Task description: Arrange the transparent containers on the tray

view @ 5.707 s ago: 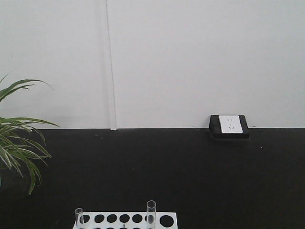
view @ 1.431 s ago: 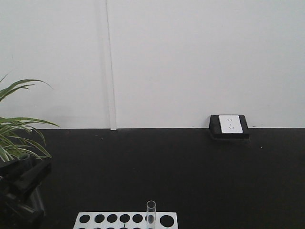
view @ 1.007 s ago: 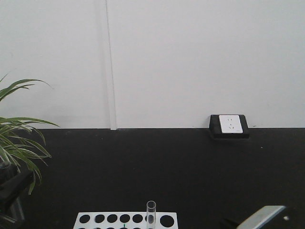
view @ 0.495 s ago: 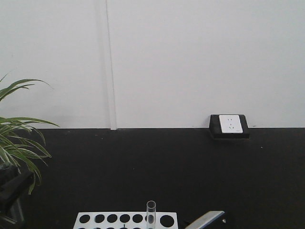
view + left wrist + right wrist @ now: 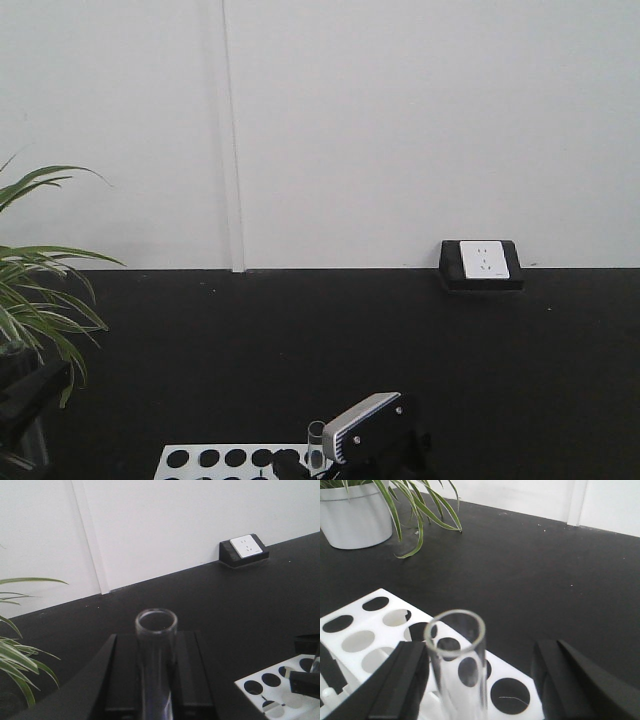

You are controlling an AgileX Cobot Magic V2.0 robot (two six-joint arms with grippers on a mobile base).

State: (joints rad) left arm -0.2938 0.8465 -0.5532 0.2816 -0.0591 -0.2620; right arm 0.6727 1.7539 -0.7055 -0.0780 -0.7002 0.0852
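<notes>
**Q:** Jaws of left gripper (image 5: 155, 641)?

**A:** Closed on held test tube (image 5: 156, 630), one dark finger pressed against each side of the glass.

**Q:** Long axis of that tube?

**A:** Straight up the wrist view, between and along the fingers. Open rim uppermost, lower end out of frame.

**Q:** Jaws of right gripper (image 5: 480, 649)?

**A:** Wide open, straddling racked test tube (image 5: 457, 655). One finger (image 5: 402, 685) just beside the glass, the other well apart. Contact not discernible.

**Q:** Place and axis of that tube?

**A:** Seated in a hole of white rack (image 5: 365, 630) on black worktop (image 5: 530, 580). Upright, open rim up, rounded end hidden. In the front view, at the near edge, just left of the right gripper's grey housing.

**Q:** Surroundings?

**A:** Potted plant (image 5: 355, 520) at far left of worktop. Socket block (image 5: 481, 263) at far right, against the wall.
</notes>
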